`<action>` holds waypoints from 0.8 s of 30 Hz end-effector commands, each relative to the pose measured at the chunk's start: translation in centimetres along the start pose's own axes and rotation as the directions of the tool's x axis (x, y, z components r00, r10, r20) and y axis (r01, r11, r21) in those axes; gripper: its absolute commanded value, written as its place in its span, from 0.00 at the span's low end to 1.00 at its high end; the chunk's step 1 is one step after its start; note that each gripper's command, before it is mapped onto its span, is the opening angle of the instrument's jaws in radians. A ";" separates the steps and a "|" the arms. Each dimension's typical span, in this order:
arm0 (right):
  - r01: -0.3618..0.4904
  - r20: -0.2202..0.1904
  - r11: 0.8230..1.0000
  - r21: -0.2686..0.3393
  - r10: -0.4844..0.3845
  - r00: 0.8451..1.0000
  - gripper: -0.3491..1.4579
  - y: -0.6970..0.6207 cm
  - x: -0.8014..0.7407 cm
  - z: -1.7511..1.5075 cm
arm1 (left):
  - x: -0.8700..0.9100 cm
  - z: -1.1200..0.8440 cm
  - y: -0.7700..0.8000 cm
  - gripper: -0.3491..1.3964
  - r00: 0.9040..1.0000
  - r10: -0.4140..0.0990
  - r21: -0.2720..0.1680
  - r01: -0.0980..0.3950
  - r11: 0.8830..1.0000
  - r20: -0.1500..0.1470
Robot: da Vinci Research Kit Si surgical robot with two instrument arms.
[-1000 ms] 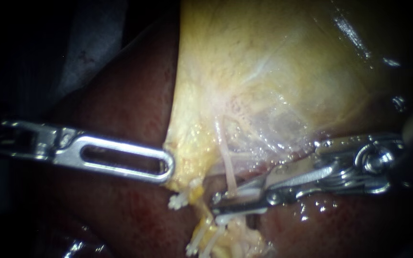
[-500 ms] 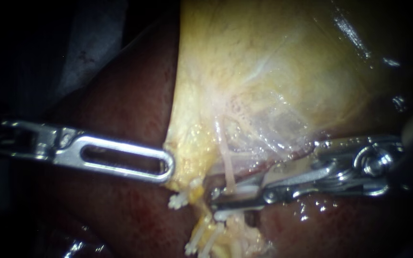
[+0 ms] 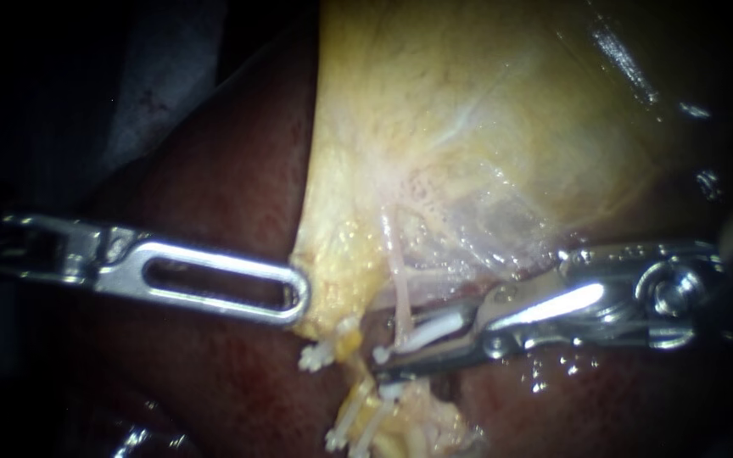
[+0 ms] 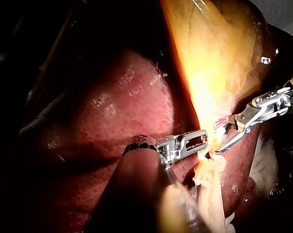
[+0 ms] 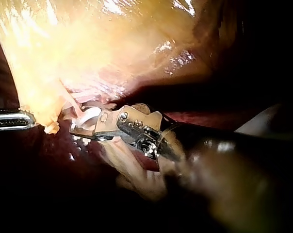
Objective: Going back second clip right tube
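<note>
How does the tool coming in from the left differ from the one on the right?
The left instrument enters from the left, the right instrument from the right. The left end effector is a flat slotted loop shut on the gallbladder edge; the right tip is bulkier, hinged, with a white clip at the thin tube. Both are shiny metal over the dark red liver.

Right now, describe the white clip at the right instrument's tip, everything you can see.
The clip is a slim white bar, plastic-looking, lying slanted inside the open tip of the right instrument, over the dark red liver. It crosses a thin pale tube that hangs from the yellow gallbladder. Whether it has closed around the tube cannot be seen.
</note>
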 end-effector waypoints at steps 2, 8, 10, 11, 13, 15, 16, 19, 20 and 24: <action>0.012 -0.004 1.000 0.003 -0.012 1.000 0.41 0.01 -0.01 0.01 | 0.00 0.00 0.00 0.00 1.000 0.000 0.000 0.000 1.000 0.000; 0.015 -0.010 1.000 0.003 -0.015 1.000 0.41 0.01 -0.05 0.09 | 0.00 0.00 0.00 0.00 1.000 0.000 0.000 0.000 1.000 0.000; 0.017 -0.012 1.000 -0.001 -0.017 1.000 0.41 0.02 -0.07 0.12 | 0.00 0.00 0.00 0.00 1.000 0.000 0.000 0.000 1.000 0.000; 0.018 -0.012 1.000 -0.002 -0.018 1.000 0.41 0.03 -0.09 0.13 | 0.00 0.00 0.00 0.00 1.000 0.000 0.000 0.000 1.000 0.000; 0.019 -0.012 1.000 -0.002 -0.019 1.000 0.41 0.04 -0.10 0.14 | 0.00 0.00 0.00 0.00 1.000 0.000 0.000 0.000 1.000 0.000; 0.030 -0.012 1.000 -0.002 -0.030 0.999 0.41 0.04 -0.10 0.13 | 0.00 0.00 0.00 0.00 1.000 0.000 0.000 0.000 1.000 0.000; 0.036 -0.012 0.999 -0.003 -0.036 0.999 0.42 0.04 -0.10 0.13 | 0.00 0.00 0.00 0.00 1.000 0.000 0.000 0.000 1.000 0.000; 0.061 -0.014 0.998 -0.002 -0.061 0.998 0.44 0.04 -0.11 0.16 | 0.00 0.00 0.00 0.00 1.000 0.000 0.000 0.000 1.000 0.000; 0.067 -0.016 0.998 -0.001 -0.067 0.998 0.44 0.05 -0.12 0.18 | 0.00 0.00 0.00 0.00 1.000 0.000 0.000 0.000 1.000 0.000; 0.073 -0.019 0.997 0.000 -0.073 0.997 0.45 0.05 -0.13 0.18 | 0.00 0.00 0.00 0.00 1.000 0.000 0.000 0.000 1.000 0.000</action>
